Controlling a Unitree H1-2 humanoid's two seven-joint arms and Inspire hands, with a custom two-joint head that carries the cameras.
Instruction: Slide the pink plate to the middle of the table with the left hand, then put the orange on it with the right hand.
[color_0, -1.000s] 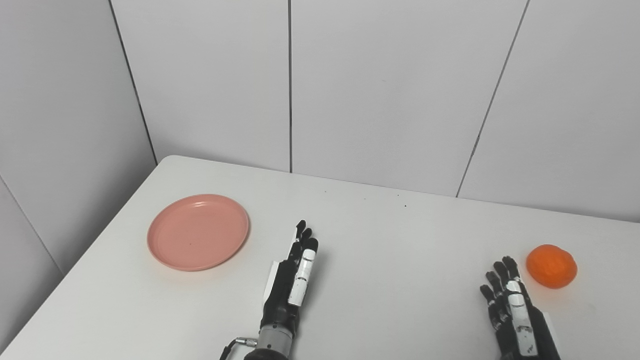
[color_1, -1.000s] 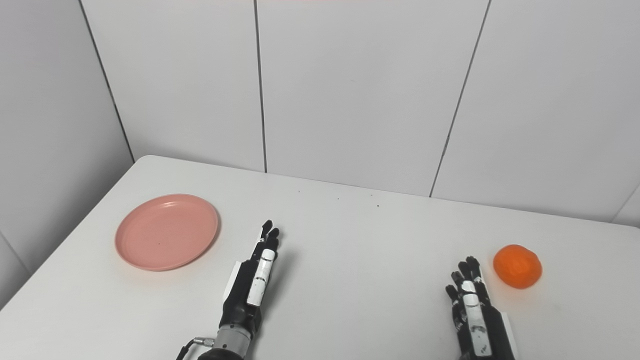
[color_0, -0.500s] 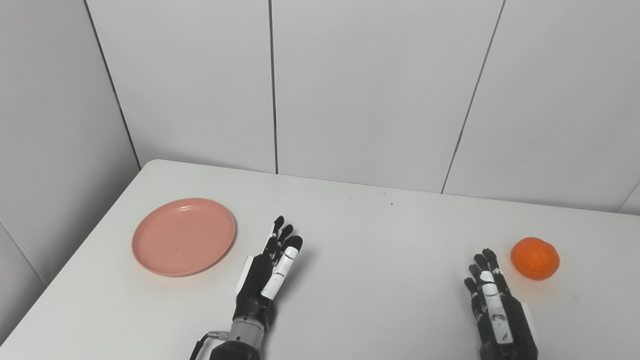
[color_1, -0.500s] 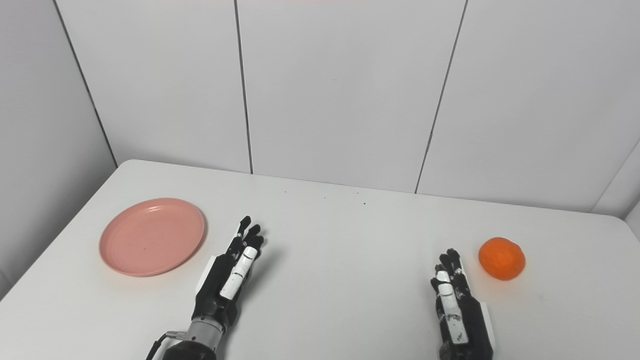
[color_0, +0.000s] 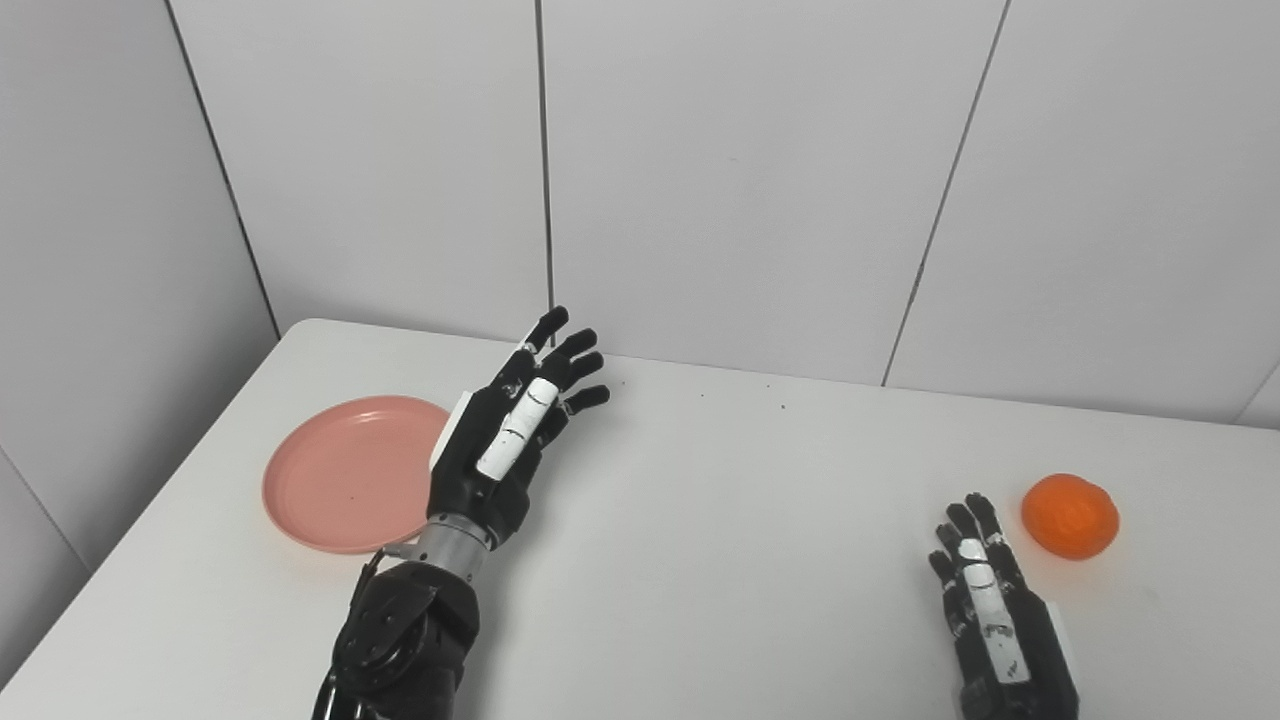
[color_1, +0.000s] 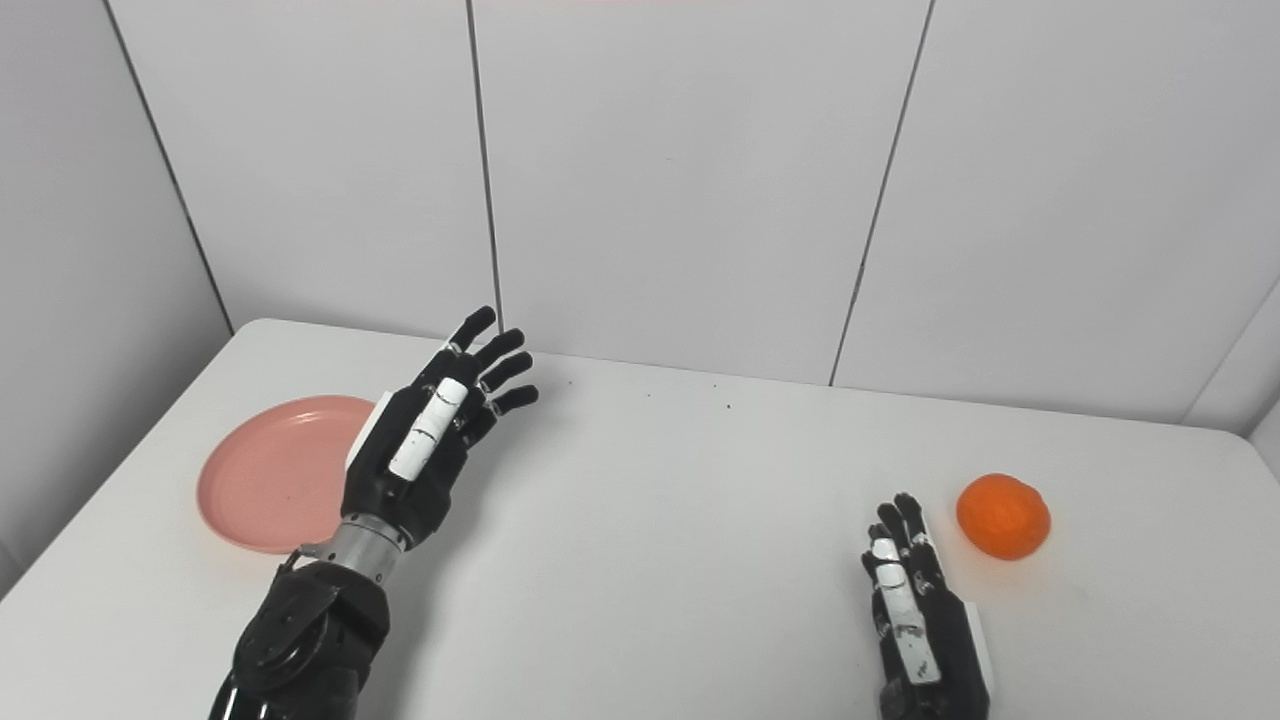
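My left hand (color_0: 500, 450) is up in the air above the desk (color_0: 720, 560). It holds nothing. Its fingers (color_0: 570, 350) are spread apart and point toward the far edge of the desk. The hand sits in front of the right side of the pink plate (color_0: 340, 475), so that part of the plate is hidden from me. I cannot tell if the hand is right over the plate or just beside it. My left arm (color_0: 400, 630) comes up from the near edge of the desk.

The pink plate lies flat on the desk near the left edge, closer to the far left corner than to the near one. There is nothing on it.

My right hand (color_1: 915, 610) is low, close to the near edge on the right side of the desk. Its fingers (color_1: 900, 525) are loose and a little apart, and they hold nothing. I cannot tell if the hand touches the desk.

The orange (color_1: 1003, 515) sits on the desk near the right edge. It is just beyond my right hand and a little to the right of it. They are near each other but not touching. The orange and the plate are well apart, on opposite sides of the desk.
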